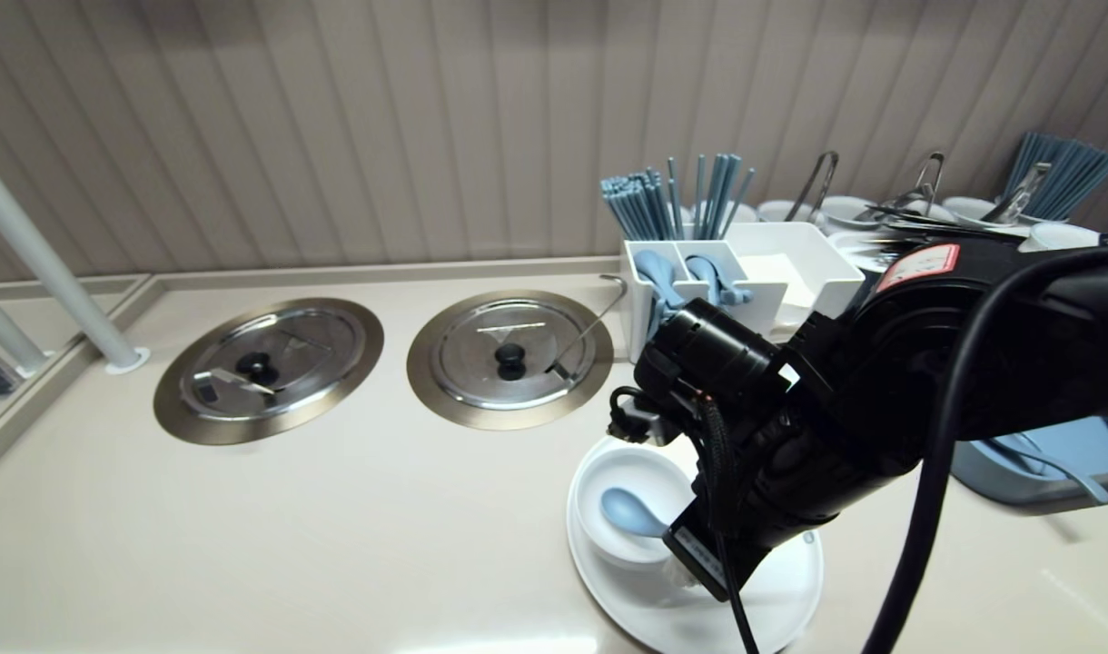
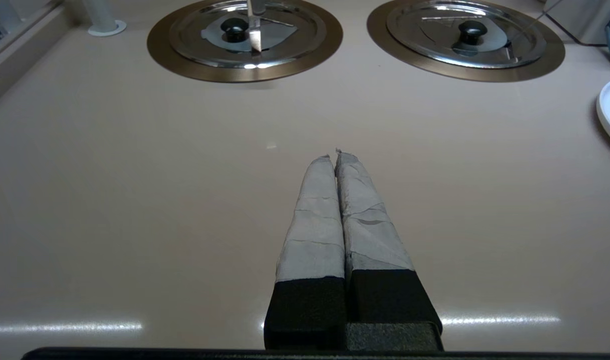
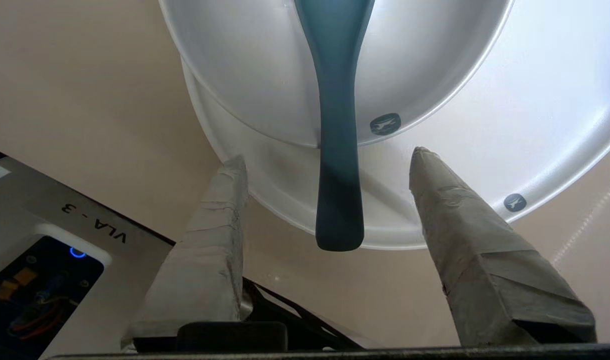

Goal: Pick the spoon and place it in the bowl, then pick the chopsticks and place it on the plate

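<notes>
Plainly wide, the right tool [image 3: 329, 155] flanks the blue spoon [image 3: 336, 90]; nearby label [image 3: 92, 222] reads "VLA - 3".

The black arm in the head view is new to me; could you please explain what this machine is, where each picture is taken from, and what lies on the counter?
This is a two-armed robot on wheels. The wide picture comes from a camera on its head. The other two come from cameras on its wrists, looking along the taped fingers. The right gripper hangs open over a white plate that bears a white bowl. A blue spoon lies in the bowl, and its handle sticks out between the fingers, which do not touch it. The left gripper is shut, holds nothing and hovers above the beige counter. Farther back, a left lid and a right lid, both round metal, sit in the counter beside a white organiser with blue chopsticks.
</notes>
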Controlling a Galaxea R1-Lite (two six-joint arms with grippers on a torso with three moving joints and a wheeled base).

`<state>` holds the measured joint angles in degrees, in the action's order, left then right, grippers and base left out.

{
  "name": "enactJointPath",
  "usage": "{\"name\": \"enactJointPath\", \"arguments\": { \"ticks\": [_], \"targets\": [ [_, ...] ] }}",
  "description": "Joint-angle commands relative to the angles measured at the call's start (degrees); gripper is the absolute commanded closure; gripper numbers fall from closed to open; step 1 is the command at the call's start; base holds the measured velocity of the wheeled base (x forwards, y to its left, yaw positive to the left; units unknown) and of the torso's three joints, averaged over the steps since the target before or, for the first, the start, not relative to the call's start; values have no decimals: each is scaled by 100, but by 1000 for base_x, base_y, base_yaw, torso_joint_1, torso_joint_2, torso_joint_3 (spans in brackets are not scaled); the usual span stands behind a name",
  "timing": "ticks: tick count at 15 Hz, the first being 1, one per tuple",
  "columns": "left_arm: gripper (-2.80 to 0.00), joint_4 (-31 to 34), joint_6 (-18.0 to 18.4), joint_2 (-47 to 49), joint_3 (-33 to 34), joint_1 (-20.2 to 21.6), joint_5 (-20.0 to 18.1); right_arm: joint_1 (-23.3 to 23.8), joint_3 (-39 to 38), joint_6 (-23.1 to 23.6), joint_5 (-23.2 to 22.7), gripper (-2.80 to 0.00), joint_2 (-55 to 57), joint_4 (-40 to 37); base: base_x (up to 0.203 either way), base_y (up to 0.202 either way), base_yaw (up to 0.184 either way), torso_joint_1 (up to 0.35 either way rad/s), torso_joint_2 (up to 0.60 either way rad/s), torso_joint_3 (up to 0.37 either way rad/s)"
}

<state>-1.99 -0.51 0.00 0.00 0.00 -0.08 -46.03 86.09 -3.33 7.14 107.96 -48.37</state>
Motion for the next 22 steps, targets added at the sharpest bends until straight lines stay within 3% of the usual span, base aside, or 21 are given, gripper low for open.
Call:
{"name": "enactJointPath", "arguments": {
  "ticks": [1, 14, 22],
  "targets": [
    [0, -3, -2, 0, 44, 0, -1, -2, 22, -17, 6, -280, -55, -4, 0, 0, 0, 0, 0, 0],
    [0, -12, 16, 0, 44, 0, -1, 132, 136, -159, -8, -280, -838, 320, 0, 0, 0, 0, 0, 0],
    [0, -3, 16, 0, 44, 0, -1, 165, 110, -159, -11, -280, -681, 320, 0, 0, 0, 0, 0, 0]
  ]
}}
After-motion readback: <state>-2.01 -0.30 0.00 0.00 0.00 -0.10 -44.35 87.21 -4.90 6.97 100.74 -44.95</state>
